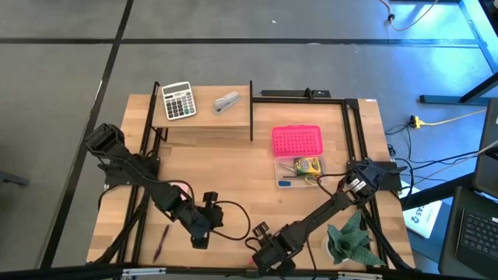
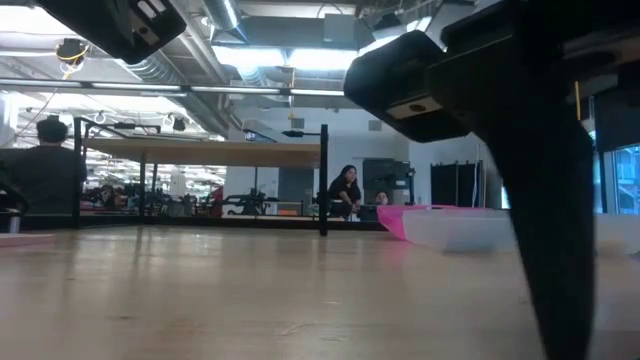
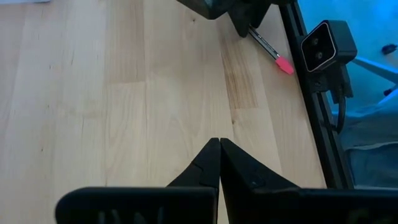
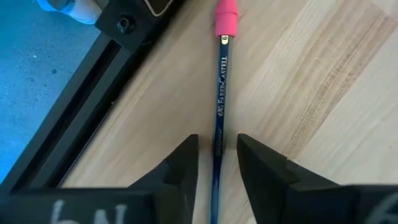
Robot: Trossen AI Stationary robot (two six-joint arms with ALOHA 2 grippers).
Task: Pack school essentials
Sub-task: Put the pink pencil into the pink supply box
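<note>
Dark blue pencil [image 4: 219, 93] with pink eraser cap, lying flat on the wooden table [image 4: 323, 81] at its front edge.

The shaft runs between the parted fingers of the right gripper [image 4: 216, 163], neither pad visibly touching it, eraser end projecting ahead. The left gripper [image 3: 220, 163], nearby, is closed and empty.
</note>
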